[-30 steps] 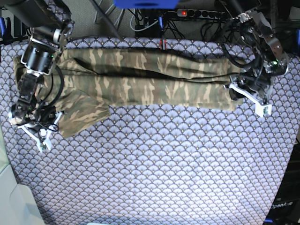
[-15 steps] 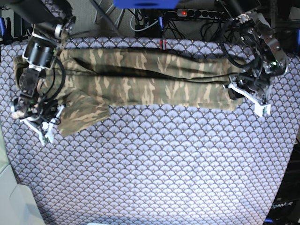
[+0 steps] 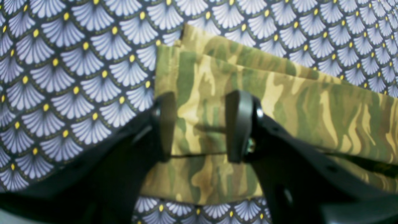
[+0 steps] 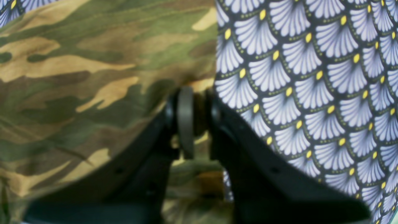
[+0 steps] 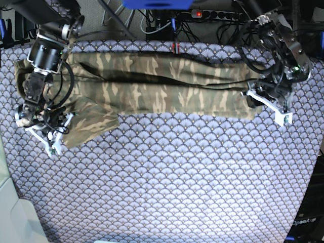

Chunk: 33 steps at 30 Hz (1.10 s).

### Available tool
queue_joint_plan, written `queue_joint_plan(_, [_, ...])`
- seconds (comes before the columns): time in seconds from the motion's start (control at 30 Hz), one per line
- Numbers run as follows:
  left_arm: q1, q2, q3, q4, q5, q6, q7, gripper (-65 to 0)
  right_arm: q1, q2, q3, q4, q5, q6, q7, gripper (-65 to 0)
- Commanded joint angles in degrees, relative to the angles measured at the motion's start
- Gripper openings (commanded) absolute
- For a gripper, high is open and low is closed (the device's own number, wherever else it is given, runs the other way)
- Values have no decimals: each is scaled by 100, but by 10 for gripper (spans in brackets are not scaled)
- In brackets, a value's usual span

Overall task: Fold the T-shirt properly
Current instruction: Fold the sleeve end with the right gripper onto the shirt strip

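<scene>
The camouflage T-shirt lies as a long folded band across the far side of the table, with one sleeve spread toward the front at the left. My right gripper is at that sleeve's outer edge. In the right wrist view its jaws stand nearly together, pinching the cloth edge. My left gripper is at the band's right end. Its fingers stand apart over a flat layered corner of the shirt without pinching it.
A purple-grey fan-scale tablecloth covers the whole table. Behind the far edge lie a power strip and tangled cables. A pale surface borders the table at the front left.
My right gripper's jaws have closed together at the sleeve edge, and that arm has shifted slightly. The left arm and the shirt's long band have not moved.
</scene>
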Motion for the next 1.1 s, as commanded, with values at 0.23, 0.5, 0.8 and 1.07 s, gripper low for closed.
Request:
queue_joint_plan(0.23, [-73,-42,3,115,-83,-4,-94,-393,6,118,23,760,49,-25,167,-650])
queue_joint_plan(0.5, [-135,-42,3,88,-83,-21,-94,-393,-398,39,14,1656,31,-25,150,-650])
queue_joint_plan(0.8, [-143,-42,3,79,-83,-39,-102,-393,-1708,21,296,3406,348,-25,176,-650])
queue_joint_plan(1.07, [-143,-42,12,71,-83,-39,-102,-393,-2658,39,638,4223,963,-25,185,-650])
